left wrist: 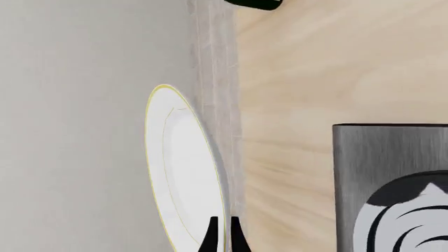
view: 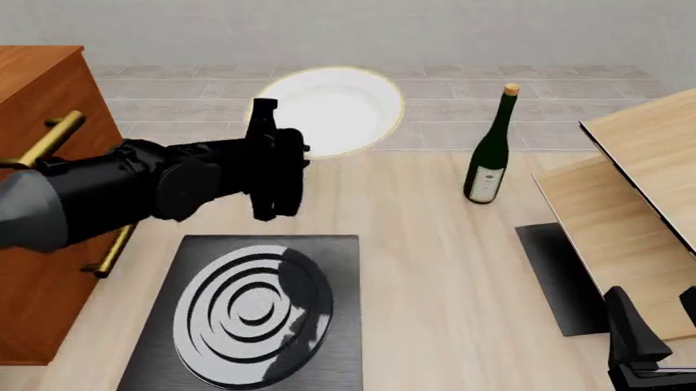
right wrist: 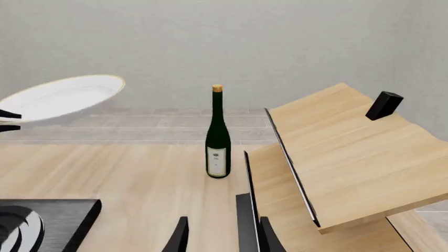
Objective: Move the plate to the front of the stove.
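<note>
Front, left-wrist and right-wrist views of the table. The left gripper pinched the near rim of the plate, its two dark fingers pressed onto the yellow-edged rim. The plate was held clear of the tabletop and tilted, high above the table, with the tiled floor behind it; in the right-wrist view it hung in the air with its rim raised. The stove lay flat at the near left of the table, below and nearer than the plate and well apart from it, its ringed burner bare. Open tabletop lay between the stove's far edge and the table's far edge, and to the stove's right. A green wine bottle stood upright to the plate's right, near the far edge. A wooden cabinet with a brass handle bounded the left side. Two slanted wooden boards and a dark mat filled the right side. The right gripper sat low at the near right with its fingers spread, holding nothing.
</note>
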Action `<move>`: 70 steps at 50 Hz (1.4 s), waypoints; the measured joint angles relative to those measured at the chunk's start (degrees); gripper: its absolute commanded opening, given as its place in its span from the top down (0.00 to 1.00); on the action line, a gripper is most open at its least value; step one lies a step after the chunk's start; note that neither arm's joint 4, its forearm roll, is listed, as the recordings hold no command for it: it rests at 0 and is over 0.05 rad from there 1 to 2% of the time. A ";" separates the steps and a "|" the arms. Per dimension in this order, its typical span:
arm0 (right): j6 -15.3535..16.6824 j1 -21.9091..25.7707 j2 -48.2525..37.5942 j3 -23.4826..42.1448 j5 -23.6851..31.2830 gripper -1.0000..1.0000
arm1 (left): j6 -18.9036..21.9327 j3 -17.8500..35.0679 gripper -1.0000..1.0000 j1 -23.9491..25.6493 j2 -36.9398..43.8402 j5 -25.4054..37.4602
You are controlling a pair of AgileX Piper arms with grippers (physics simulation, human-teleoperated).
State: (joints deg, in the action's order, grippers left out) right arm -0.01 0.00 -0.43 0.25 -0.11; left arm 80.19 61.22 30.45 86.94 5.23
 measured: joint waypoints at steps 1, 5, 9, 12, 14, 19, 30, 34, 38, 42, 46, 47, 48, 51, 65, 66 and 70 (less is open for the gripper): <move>0.00 0.00 0.00 0.00 0.00 0.00 | 0.00 0.44 1.00 -0.27 0.18 0.60; 0.00 0.00 0.00 0.00 0.00 0.00 | 0.01 2.25 1.00 -1.34 1.00 2.81; 0.00 0.00 0.00 0.00 0.00 0.00 | 0.17 3.80 1.00 -2.40 1.83 4.62; 0.00 0.00 0.00 0.00 0.00 0.00 | 0.25 5.07 1.00 -3.18 2.47 5.93; 0.00 0.00 0.00 0.00 0.00 0.00 | 0.37 5.81 1.00 -3.71 2.86 6.71; 0.00 0.00 0.00 0.00 0.00 0.00 | 0.57 7.42 1.00 -4.83 3.69 8.47; 0.00 0.00 0.00 0.00 0.00 0.00 | 0.92 9.64 1.00 -7.41 5.82 11.01; 0.00 0.00 0.00 0.00 0.00 0.00 | 0.96 10.24 1.00 -8.37 6.78 11.76; 0.00 0.00 0.00 0.00 0.00 0.00 | 0.97 10.88 1.00 -9.26 7.67 12.56; 0.00 0.00 0.00 0.00 0.00 0.00 | 1.01 11.49 1.00 -10.14 8.52 13.19; 0.00 0.00 0.00 0.00 0.00 0.00 | 1.07 11.96 1.00 -10.95 9.38 13.55; 0.00 0.00 0.00 0.00 0.00 0.00 | 1.10 12.02 1.00 -11.13 9.59 13.58; 0.00 0.00 0.00 0.00 0.00 0.00 | 1.12 12.10 1.00 -11.29 9.81 13.62; 0.00 0.00 0.00 0.00 0.00 0.00 | 1.15 12.30 1.00 -11.69 10.44 13.73; 0.00 0.00 -0.01 0.00 0.00 0.00 | 1.30 12.04 1.00 -12.89 13.03 13.36; 0.00 0.00 -0.01 0.00 0.00 0.00 | 1.30 12.02 1.00 -12.96 13.22 13.32; 0.00 0.00 0.00 0.00 0.00 0.00 | 1.31 11.97 1.00 -13.18 13.99 13.15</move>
State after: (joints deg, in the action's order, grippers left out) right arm -0.01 -0.01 -0.44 0.25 -0.11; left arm 81.49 73.19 17.27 100.93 18.38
